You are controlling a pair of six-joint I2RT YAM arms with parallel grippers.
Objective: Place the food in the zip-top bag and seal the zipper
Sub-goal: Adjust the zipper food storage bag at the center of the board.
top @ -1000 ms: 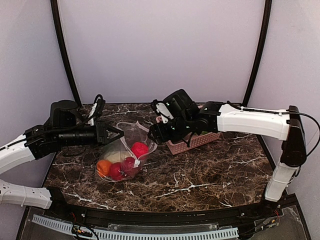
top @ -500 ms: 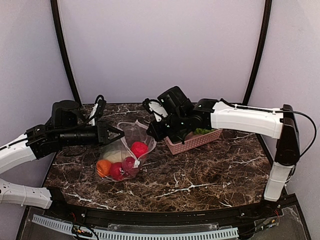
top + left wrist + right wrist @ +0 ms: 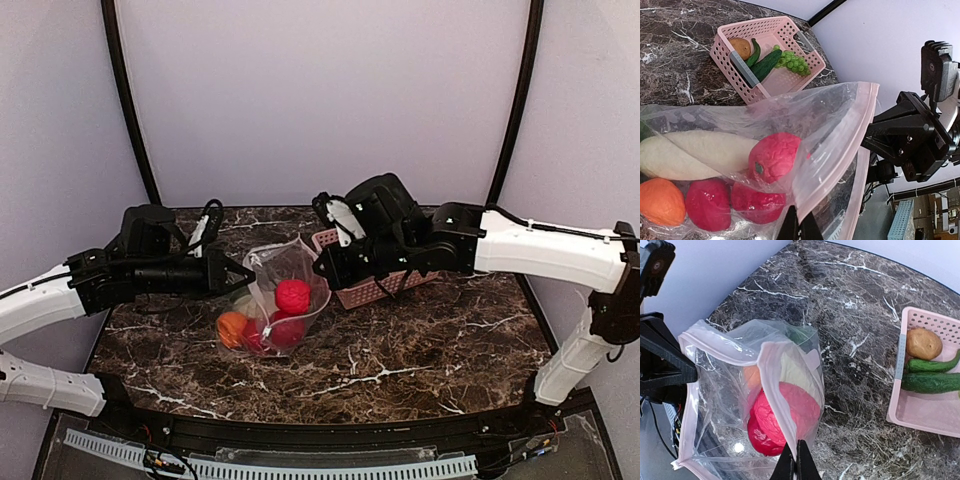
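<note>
The clear zip-top bag (image 3: 285,290) hangs stretched between both grippers above the marble table. Inside lie a red tomato (image 3: 775,156), a long cream-white vegetable (image 3: 695,155), an orange fruit (image 3: 660,202) and two more red pieces (image 3: 707,205). My left gripper (image 3: 799,227) is shut on the pinkish zipper strip (image 3: 837,152) at the mouth's left end. My right gripper (image 3: 796,462) is shut on the same strip (image 3: 775,395) at the opposite end. The mouth gapes open between them. The slider is not visible.
A pink slotted basket (image 3: 385,290) stands just right of the bag, under the right arm. It holds a brown potato (image 3: 923,343), green cucumbers (image 3: 932,375) and green grapes (image 3: 792,61). Dark marble table (image 3: 420,340) extends to the front and right.
The right gripper has shut on the bag's mouth edge. Both arms and the bag with its food have shifted to the right, and the bag now hangs more upright.
</note>
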